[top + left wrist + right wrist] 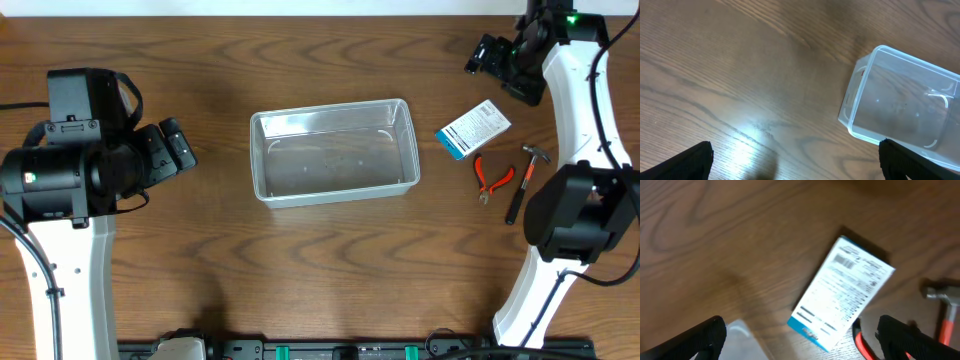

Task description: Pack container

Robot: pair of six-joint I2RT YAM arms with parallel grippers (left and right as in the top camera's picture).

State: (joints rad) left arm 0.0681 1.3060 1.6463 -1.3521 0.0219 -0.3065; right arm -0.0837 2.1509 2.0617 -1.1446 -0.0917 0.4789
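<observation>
I see the clear container (333, 150) sitting upright mid-table. My left gripper (797, 160) hangs off its left end, fingers spread wide and gripping nothing — my right gripper (805, 337), likewise released, hovers near the white-and-blue box (842, 294) beside the pliers (493, 177).

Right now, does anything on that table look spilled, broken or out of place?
Nothing stands out. The container sits upright and empty; the box, pliers and hammer lie apart beside it, none visibly damaged.

White arms (65, 270), blk joints (60, 175), cables (30, 255) & fingers (687, 162).
</observation>
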